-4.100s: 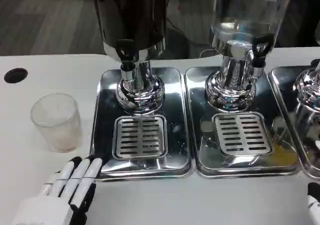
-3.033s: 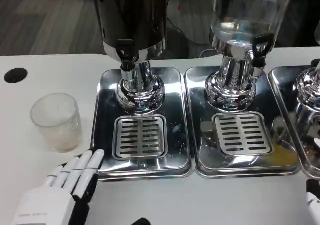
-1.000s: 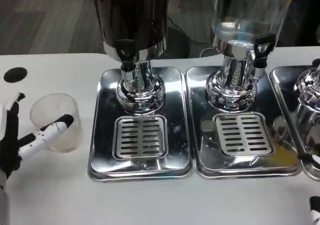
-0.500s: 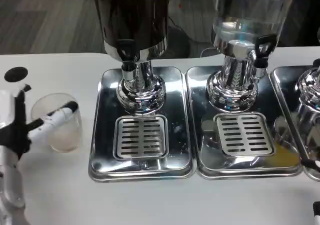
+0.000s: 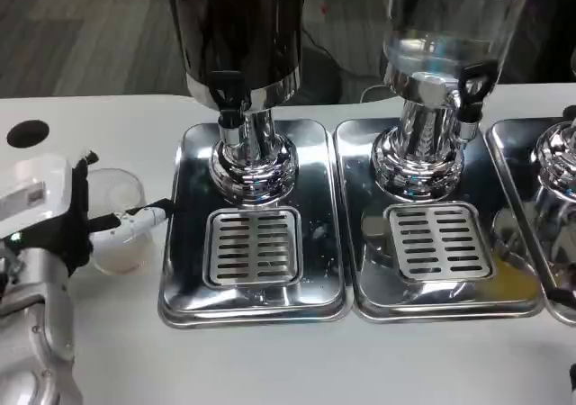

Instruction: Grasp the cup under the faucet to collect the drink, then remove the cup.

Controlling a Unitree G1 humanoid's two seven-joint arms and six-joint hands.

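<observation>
Grasp step: my left hand [image 5: 45, 211] has fingers wrapped on the cup [image 5: 120, 229] by the tabletop's left edge. Next, carry it w/o tilt under the faucet [image 5: 229, 108].

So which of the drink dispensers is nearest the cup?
The dark one on the left tray. The cup, with the left hand around it, stands just beside that tray; the clear dispenser is farther right.
</observation>
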